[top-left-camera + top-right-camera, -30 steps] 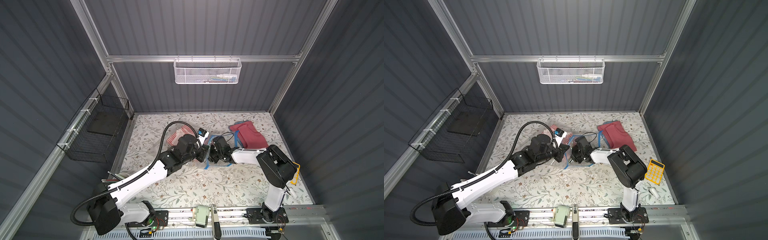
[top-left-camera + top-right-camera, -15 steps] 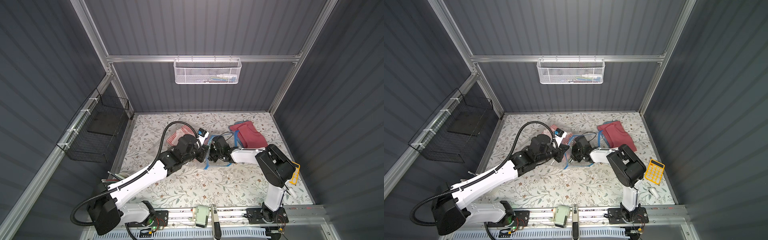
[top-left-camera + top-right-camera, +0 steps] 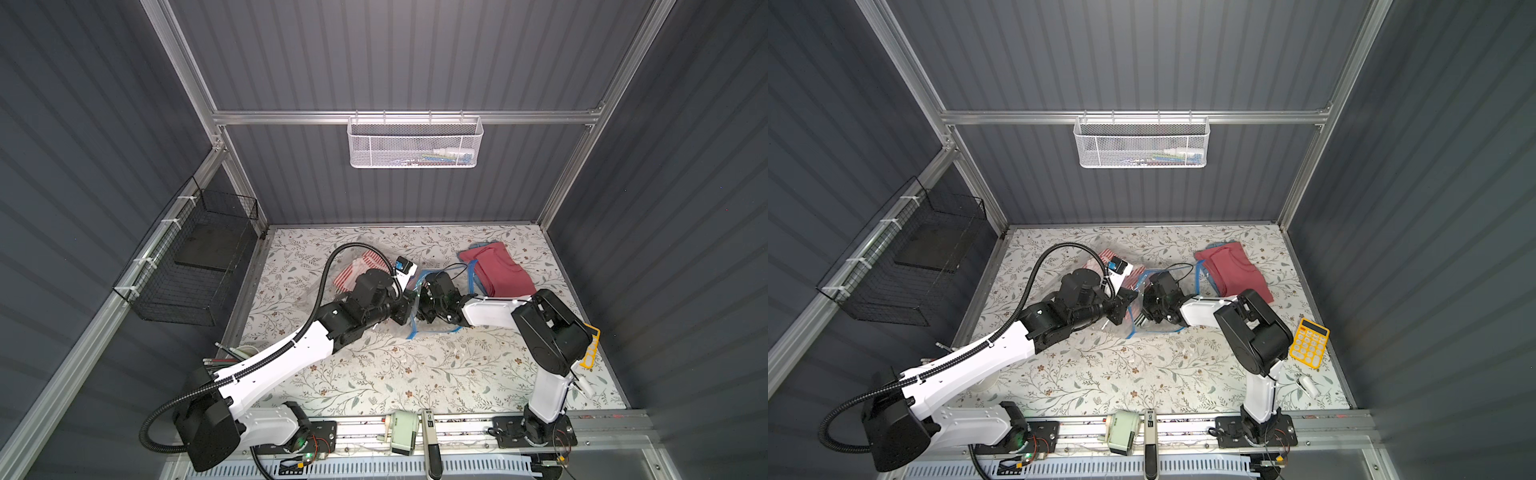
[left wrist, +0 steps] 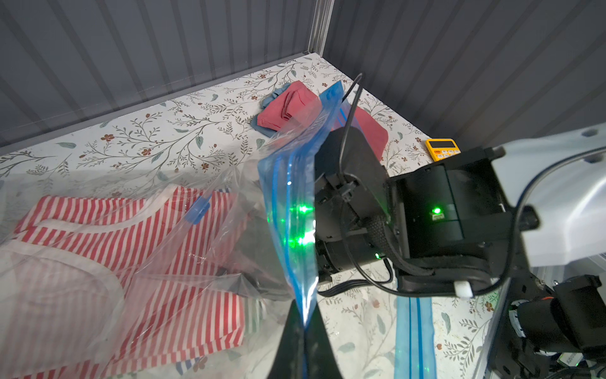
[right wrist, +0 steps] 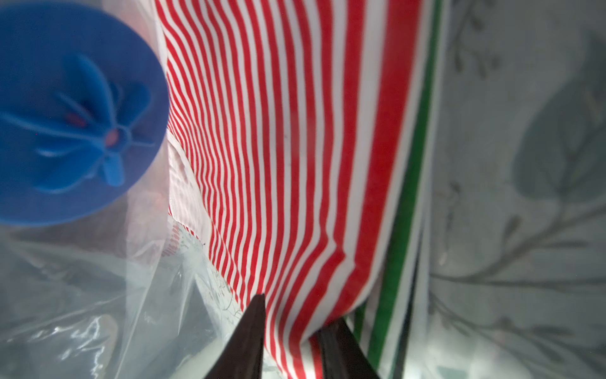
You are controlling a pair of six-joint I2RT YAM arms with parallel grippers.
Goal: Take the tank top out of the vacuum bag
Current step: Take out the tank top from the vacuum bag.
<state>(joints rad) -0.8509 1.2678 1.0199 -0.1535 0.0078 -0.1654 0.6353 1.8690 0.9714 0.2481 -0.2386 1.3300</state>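
Near the front of the floral table [image 3: 374, 374], a yellow calculator [image 3: 1308, 341] sits at about four o'clock from the work. At mid-table the two arms meet at the mouth of the vacuum bag [image 4: 242, 197].

The left gripper [image 4: 303, 328] has its fingers pressed fully together on the bag's blue zip strip [image 4: 288, 203] and holds that edge up off the table. The right gripper [image 5: 296, 315] reaches inside the bag beside the round blue valve cap [image 5: 75, 111]. Its fingers are drawn in around a fold of the red-and-white striped tank top [image 4: 183, 308]. The tank top lies wholly inside the clear plastic, toward nine o'clock from the lifted mouth.

Farther back, at about two o'clock, is a pile of red clothes [image 3: 498, 270]. A white basket [image 3: 413, 143] hangs on the rear wall at twelve.

The right gripper's hold looks shallow, at the cloth's edge only, so a quick pull could slide the fold free. The slick strip might also slip from the left pinch, and then the bag would drag along with the shirt. The right arm's cable crosses the strip and could snag on it.
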